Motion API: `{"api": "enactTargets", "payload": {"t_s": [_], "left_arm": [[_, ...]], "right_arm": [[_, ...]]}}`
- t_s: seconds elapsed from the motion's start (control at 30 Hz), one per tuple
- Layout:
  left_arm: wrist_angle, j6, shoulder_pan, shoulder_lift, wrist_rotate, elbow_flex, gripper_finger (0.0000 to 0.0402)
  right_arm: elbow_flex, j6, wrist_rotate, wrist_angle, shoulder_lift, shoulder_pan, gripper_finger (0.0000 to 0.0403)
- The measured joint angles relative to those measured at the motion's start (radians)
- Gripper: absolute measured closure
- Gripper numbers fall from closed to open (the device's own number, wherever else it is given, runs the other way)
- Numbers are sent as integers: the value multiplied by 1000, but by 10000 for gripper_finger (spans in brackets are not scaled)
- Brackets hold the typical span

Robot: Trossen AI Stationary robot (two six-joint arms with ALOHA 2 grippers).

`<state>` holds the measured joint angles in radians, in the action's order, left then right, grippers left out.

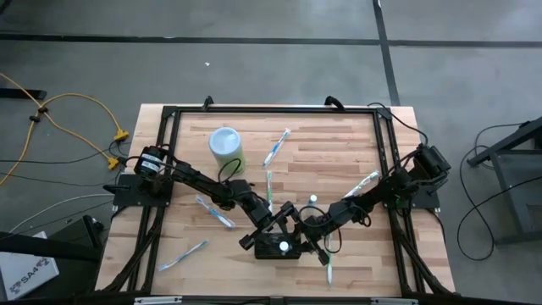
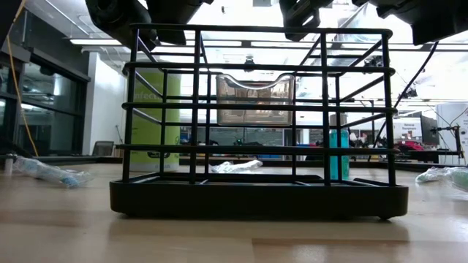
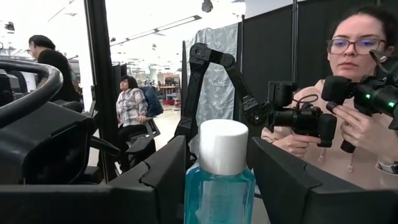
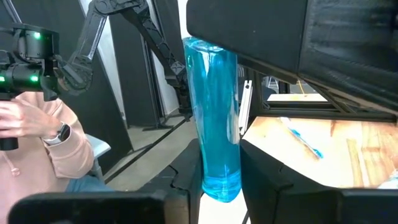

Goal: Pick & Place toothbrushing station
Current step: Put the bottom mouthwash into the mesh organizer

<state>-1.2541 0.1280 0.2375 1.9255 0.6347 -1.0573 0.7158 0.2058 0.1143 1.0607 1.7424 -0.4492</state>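
The toothbrushing station [image 1: 266, 248] is a black holder near the table's front edge. In the low view the station [image 2: 256, 199] fills the foreground as a solid base with upright wire bars. A clear blue bottle [image 4: 214, 118] with a white cap [image 3: 222, 146] hangs between both grippers, over the station in the high view. My right gripper [image 4: 219, 171] is shut on the bottle's body, a finger [image 4: 264, 177] pressed against each side. My left gripper [image 3: 219, 158] is open around the cap end, its fingers [image 3: 163, 174] standing off the bottle.
A pale green cylinder [image 1: 226, 145] stands at the back left. Several toothbrushes lie scattered, among them one at the back [image 1: 276, 147], one at the front left [image 1: 182, 254] and one at the right [image 1: 362, 184]. A person [image 3: 348, 93] holds the handles of two leader arms beyond the table.
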Motion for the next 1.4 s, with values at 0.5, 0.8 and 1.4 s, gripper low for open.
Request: {"api": "enactTargets", "payload": {"t_s": [0.5,0.8,1.4], "left_arm": [[-8,27,-6,0,8,0,222],[-15,138,-39,1,59,0,222],[27,166,-72,-39,103,1,222]], "right_arm": [[0,0,0,-2,0,0,325],[0,8,0,-3,0,0,323],[0,8,0,-10,0,0,324]]}}
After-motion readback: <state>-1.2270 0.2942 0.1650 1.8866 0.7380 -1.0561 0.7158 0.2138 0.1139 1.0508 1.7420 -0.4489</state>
